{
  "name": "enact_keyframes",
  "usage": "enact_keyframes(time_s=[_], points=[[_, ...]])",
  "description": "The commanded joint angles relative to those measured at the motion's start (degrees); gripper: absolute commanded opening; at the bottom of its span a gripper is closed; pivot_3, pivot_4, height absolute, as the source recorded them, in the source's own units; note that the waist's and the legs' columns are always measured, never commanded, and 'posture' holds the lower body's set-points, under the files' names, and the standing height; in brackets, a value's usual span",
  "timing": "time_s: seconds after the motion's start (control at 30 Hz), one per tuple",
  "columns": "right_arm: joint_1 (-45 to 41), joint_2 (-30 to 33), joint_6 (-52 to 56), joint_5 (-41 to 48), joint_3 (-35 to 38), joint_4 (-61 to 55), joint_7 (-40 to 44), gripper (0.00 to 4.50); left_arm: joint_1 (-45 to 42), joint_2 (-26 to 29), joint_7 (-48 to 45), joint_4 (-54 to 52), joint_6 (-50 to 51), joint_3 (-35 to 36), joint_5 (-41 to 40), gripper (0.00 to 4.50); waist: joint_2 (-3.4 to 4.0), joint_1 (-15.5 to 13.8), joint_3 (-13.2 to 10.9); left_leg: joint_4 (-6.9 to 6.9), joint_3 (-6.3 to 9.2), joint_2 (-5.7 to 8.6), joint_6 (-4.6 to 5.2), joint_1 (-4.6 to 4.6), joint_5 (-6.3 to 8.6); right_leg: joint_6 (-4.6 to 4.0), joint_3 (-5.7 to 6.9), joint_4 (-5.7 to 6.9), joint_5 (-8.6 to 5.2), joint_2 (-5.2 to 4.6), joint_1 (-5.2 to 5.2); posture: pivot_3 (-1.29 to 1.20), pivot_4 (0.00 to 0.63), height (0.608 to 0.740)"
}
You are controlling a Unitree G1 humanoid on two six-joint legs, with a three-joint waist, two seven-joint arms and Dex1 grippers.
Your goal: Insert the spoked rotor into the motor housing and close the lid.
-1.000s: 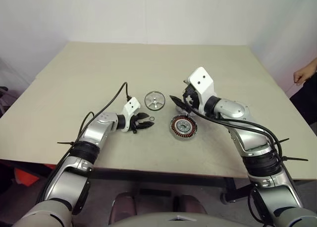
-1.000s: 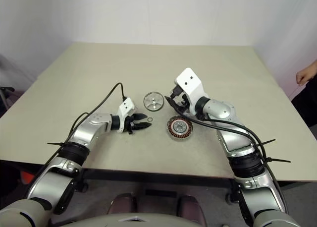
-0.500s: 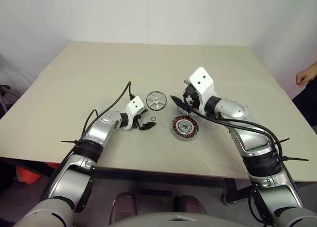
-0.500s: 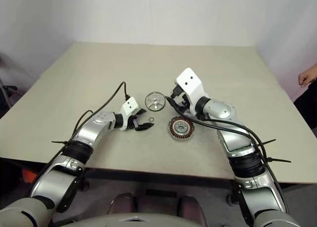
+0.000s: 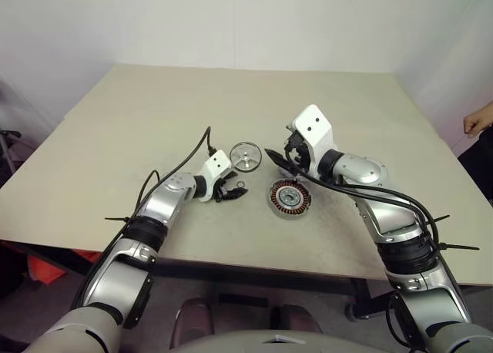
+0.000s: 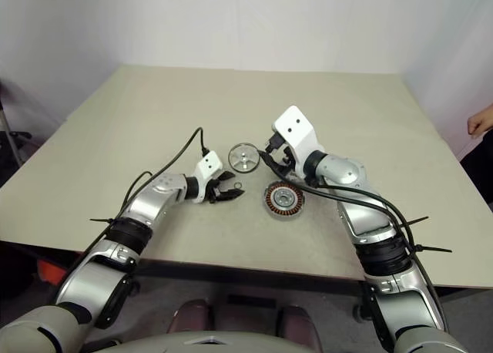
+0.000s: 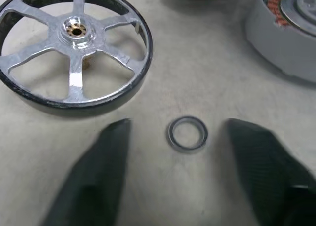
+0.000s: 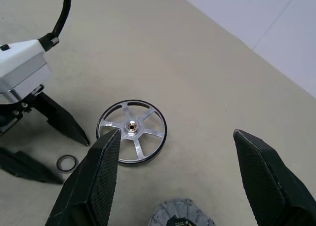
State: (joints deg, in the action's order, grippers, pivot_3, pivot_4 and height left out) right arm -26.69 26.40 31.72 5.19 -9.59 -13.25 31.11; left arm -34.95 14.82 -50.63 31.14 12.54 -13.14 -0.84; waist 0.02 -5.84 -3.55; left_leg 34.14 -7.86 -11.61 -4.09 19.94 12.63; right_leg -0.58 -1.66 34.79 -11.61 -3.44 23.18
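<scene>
The motor housing [image 5: 290, 200] sits nearest on the table [image 5: 115, 122], copper windings ringing a silver centre, its rim cut off in the left wrist view. At its ten o'clock, the left gripper [image 7: 177, 137] straddles a thin ring [image 7: 187, 134], fingers apart. Beyond, at eleven, lies the six-spoked silver rotor [image 7: 74, 43], dark-rimmed, brass-hubbed. The right gripper [image 8: 175, 152] hovers spread wide, empty.

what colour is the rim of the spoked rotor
The spoked rotor has a black outer rim around shiny silver spokes, with a brassy centre in its hub; the left wrist view shows it best.
</scene>
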Motion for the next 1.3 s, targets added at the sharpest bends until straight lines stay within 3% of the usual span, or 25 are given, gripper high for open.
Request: enact_keyframes(time_s=[0.03, 0.2, 0.3, 0.47, 0.93, 1.3], points=[[-1.61, -0.08, -1.13, -0.55, 1.14, -0.45, -0.49, 4.10, 0.01, -0.18, 0.11, 0.25, 1.07, -1.08, 0.84, 2.86, 0.01, 0.00, 0.00, -0.01, 0.00, -0.01, 0.00, 0.01, 0.00, 0.00, 0.00, 0.00, 0.00, 0.01, 0.00, 0.00, 0.000, 0.740], [-1.95, -0.19, -1.36, -0.66, 1.20, -0.07, -0.51, 4.10, -0.03, 0.20, 0.12, 0.05, 1.33, -1.09, 1.01, 2.86, 0.01, 0.05, 0.00, 0.00, 0.00, -0.01, -0.03, 0.00, -0.02, 0.00, 0.01, 0.01, 0.00, 0.00, -0.02, 0.00, 0.000, 0.740], [-2.22, -0.25, -1.42, -0.71, 1.27, 0.12, -0.53, 4.10, -0.12, 0.49, 0.33, 0.11, 1.36, -1.12, 1.28, 2.26, 0.01, 0.16, 0.00, -0.01, 0.00, -0.03, -0.05, 0.01, -0.03, 0.00, 0.00, 0.02, 0.00, 0.02, -0.02, 0.00, 0.000, 0.740], [-2.50, -0.39, -1.49, -0.91, 1.28, 0.34, -0.58, 4.10, -0.22, 0.91, 0.54, -0.04, 1.43, -1.25, 1.70, 0.69, 0.01, 0.25, 0.00, -0.03, 0.00, -0.06, -0.05, 0.01, -0.03, 0.00, 0.01, 0.00, 0.00, 0.05, -0.01, 0.00, 0.000, 0.740], [-2.42, -0.97, -2.16, -1.84, 0.82, 0.78, -0.62, 4.10, -0.92, 1.61, 0.43, 1.09, 1.94, 2.20, -1.12, 0.69, 0.01, 0.36, 0.00, -0.05, -0.01, -0.08, -0.06, 0.01, -0.03, 0.00, 0.01, 0.00, 0.00, 0.08, -0.01, 0.00, 0.000, 0.740], [-1.71, -2.61, -3.84, -2.97, -0.27, 1.36, -0.81, 4.10, -1.35, 7.49, -4.68, 2.04, 3.30, 4.32, -4.11, 0.69, 0.01, 1.47, 0.00, -0.13, -0.02, -0.12, -0.09, 0.02, -0.05, -0.04, 0.01, 0.00, -0.02, 0.14, 0.09, 0.00, 0.000, 0.740]])
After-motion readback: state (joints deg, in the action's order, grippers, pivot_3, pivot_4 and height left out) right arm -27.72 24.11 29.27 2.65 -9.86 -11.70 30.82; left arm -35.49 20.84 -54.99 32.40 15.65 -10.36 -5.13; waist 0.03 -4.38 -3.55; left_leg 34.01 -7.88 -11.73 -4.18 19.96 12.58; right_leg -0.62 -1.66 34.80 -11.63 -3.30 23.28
